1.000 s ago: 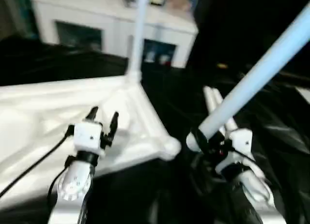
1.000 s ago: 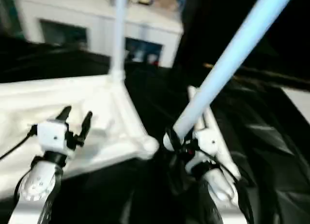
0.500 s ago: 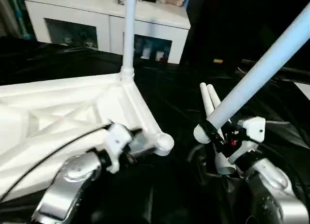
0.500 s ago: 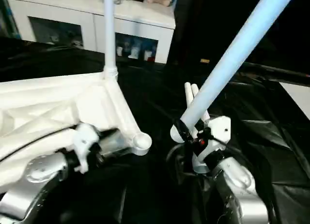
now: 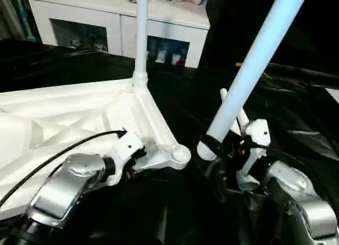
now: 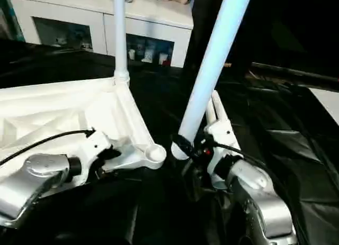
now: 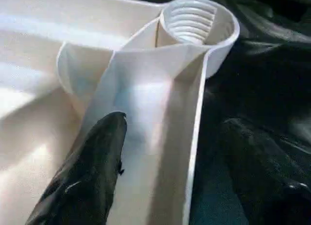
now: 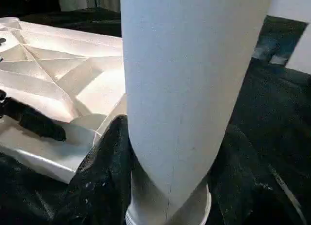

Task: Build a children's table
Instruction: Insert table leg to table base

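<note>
The white table top [image 5: 63, 118] lies upside down, ribbed underside up. One white leg [image 5: 141, 38] stands upright in its far corner socket. The near corner socket [image 5: 180, 155] is empty, its threads showing in the left wrist view [image 7: 194, 21]. My left gripper [image 5: 139, 152] is open astride the rim beside that socket, one finger [image 7: 92, 171] inside and the other over the cloth. My right gripper [image 5: 225, 150] is shut on a second leg [image 5: 254, 60] near its lower end, which hangs just right of the empty socket. The leg leans up and to the right. Two more legs [image 5: 233, 105] lie behind it.
A black-draped work table [image 5: 302, 123] carries everything, its cloth wrinkled on the right. A white cabinet with glass doors [image 5: 95, 23] stands behind it. A pale surface [image 6: 328, 105] shows at the right edge.
My left gripper dropped from above the ribbed underside to the rim by the near socket. The held leg swung more upright, and its lower end moved closer to the socket.
</note>
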Controlling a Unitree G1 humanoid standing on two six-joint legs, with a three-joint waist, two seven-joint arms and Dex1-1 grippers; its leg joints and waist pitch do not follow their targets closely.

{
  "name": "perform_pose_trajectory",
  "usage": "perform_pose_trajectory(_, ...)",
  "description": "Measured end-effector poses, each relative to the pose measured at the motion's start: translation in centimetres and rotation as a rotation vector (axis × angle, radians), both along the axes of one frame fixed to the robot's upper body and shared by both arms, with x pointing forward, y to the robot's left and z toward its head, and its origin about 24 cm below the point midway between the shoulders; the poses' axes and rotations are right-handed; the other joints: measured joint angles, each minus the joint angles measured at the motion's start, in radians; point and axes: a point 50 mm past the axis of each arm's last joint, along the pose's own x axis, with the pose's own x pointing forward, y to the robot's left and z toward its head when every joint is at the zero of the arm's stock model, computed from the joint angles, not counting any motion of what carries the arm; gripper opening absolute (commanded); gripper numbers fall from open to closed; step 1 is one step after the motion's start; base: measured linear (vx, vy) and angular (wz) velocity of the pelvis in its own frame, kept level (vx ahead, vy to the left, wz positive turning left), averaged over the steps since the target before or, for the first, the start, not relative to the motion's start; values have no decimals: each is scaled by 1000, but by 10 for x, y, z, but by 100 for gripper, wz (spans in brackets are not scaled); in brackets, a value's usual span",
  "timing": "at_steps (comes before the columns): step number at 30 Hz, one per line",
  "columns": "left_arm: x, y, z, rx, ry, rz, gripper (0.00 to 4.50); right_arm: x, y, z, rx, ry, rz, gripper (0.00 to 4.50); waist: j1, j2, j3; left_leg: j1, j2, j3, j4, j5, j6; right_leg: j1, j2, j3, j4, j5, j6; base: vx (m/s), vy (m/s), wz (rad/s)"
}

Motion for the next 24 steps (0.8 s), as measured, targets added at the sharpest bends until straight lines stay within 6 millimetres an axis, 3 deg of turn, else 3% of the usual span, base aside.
perform_pose_trajectory(2, 0, -1, 2, -19, 13, 12, 301, 1, 0, 2, -1, -5, 2, 184, 3, 0, 0, -5, 0, 1, 0, 1, 1, -5, 0, 1, 0, 0, 0, 0, 0, 0)
perform_pose_trajectory(4, 1, -5, 6, -34, 10, 7, 266, 2, 1, 2, -2, -8, 2, 184, 8, 0, 0, -11, 0, 1, 0, 5, 7, -9, 0, 0, 0, 0, 0, 0, 0, 0)
perform_pose_trajectory(17, -5, -15, 11, -32, 42, -38, 162, 4, 4, 4, 18, 8, 9, 184, 20, 6, 4, -12, 1, 2, 0, 4, 5, -10, 0, 0, 4, 1, -1, 0, 0, 0)
perform_pose_trajectory(24, -4, -10, 9, 49, 18, -40, 103, 8, 7, 6, 28, 1, 16, 184, 19, 6, 5, -12, 1, 2, 0, 4, 5, -11, 0, 0, 2, 1, 0, 0, 0, 0)
